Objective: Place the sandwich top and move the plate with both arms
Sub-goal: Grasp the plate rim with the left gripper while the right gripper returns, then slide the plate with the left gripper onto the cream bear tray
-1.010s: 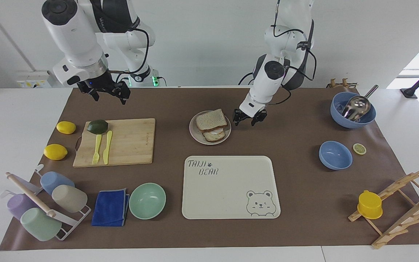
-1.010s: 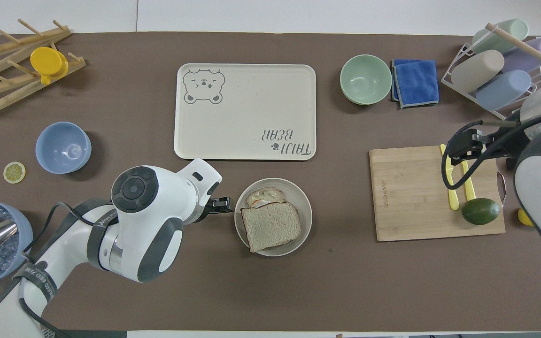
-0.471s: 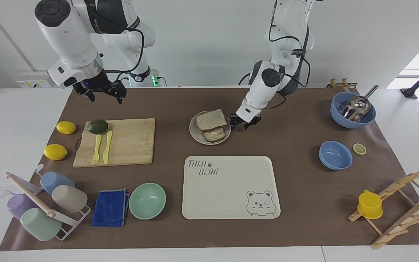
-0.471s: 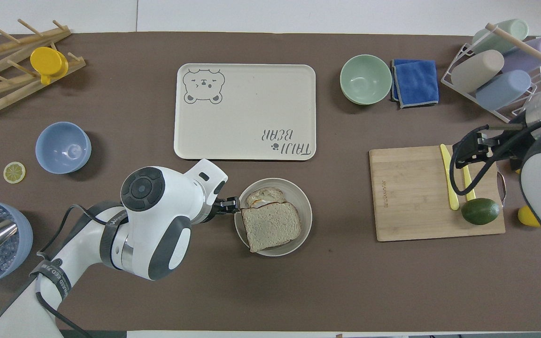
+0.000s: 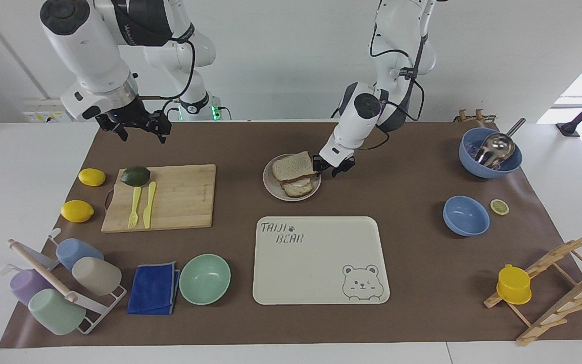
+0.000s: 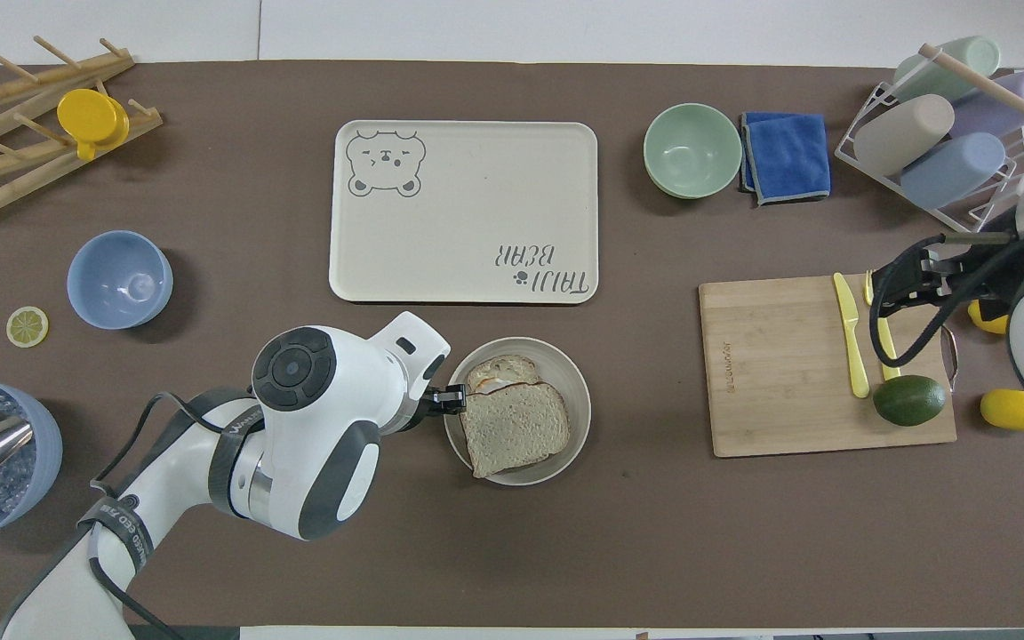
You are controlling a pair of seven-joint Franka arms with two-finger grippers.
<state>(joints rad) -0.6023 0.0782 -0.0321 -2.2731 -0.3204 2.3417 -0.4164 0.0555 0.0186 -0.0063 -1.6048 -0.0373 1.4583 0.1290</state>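
The sandwich top [image 5: 293,166] is a pale bread slice lying on an egg toast on the round beige plate [image 5: 274,189], near the table's middle. In the overhead view the slice [image 6: 514,425] covers most of the toast on the plate [image 6: 568,378]. My left gripper [image 5: 331,168] is open and low at the plate's rim, on the side toward the left arm's end, with one finger close to the slice's edge. It also shows in the overhead view [image 6: 450,400]. My right gripper [image 5: 139,132] is open, empty and raised over the cutting board [image 5: 162,197].
The cream bear tray [image 5: 321,260] lies just farther from the robots than the plate. The cutting board holds an avocado [image 5: 135,175] and yellow cutlery [image 5: 142,205]. Two lemons, a mint bowl [image 5: 205,279], blue bowls, a cup rack and a wooden rack sit around the edges.
My left gripper has moved sideways to the plate, from a gap beside it to its rim. My right gripper has drifted toward the right arm's end of the table.
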